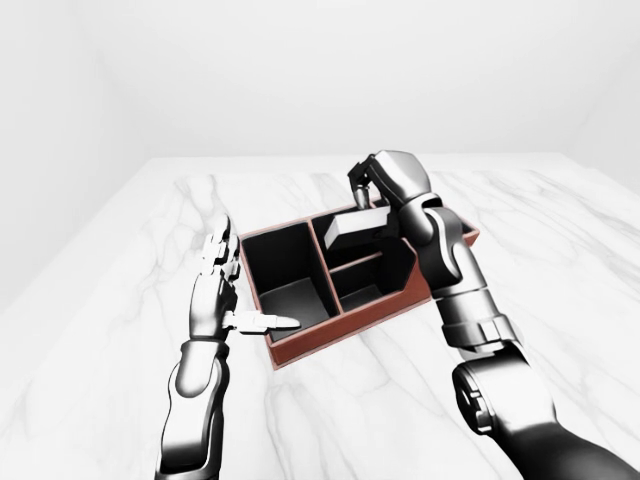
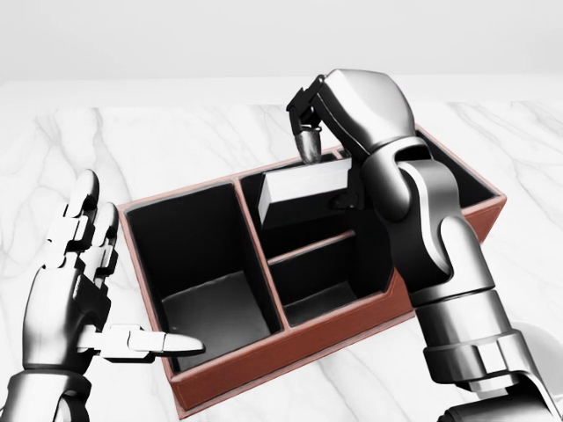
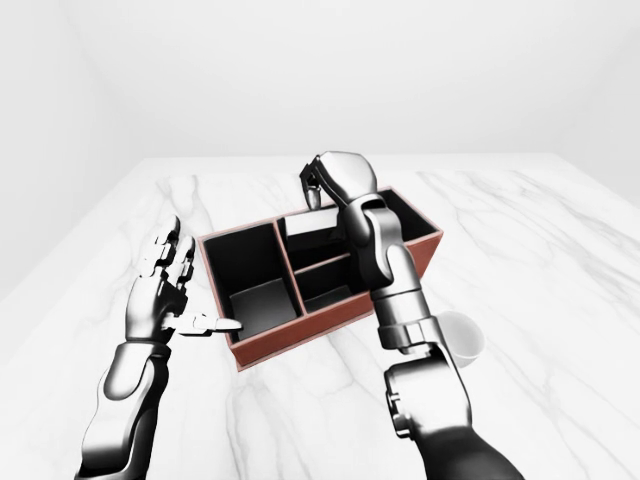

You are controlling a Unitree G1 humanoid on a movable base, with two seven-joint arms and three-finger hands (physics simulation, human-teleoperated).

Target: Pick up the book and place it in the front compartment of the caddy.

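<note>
Bright, even, diffuse render light, soft faint shadows, sharp focus, pale washed-out background

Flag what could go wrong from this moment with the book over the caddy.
1. The grey rectangular book, pinched by the right hand, hangs over the top-middle compartment of the red-brown caddy; released here, it may land in the wrong compartment.
2. It hangs tilted, so it could catch on the divider.
3. The open left hand by the caddy's wall could nudge it.

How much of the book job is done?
Picked up: the right hand holds the book above the caddy, over a small compartment toward the head view's top. Left to do: lowering it in and letting go. The left hand waits open beside the caddy.
</note>
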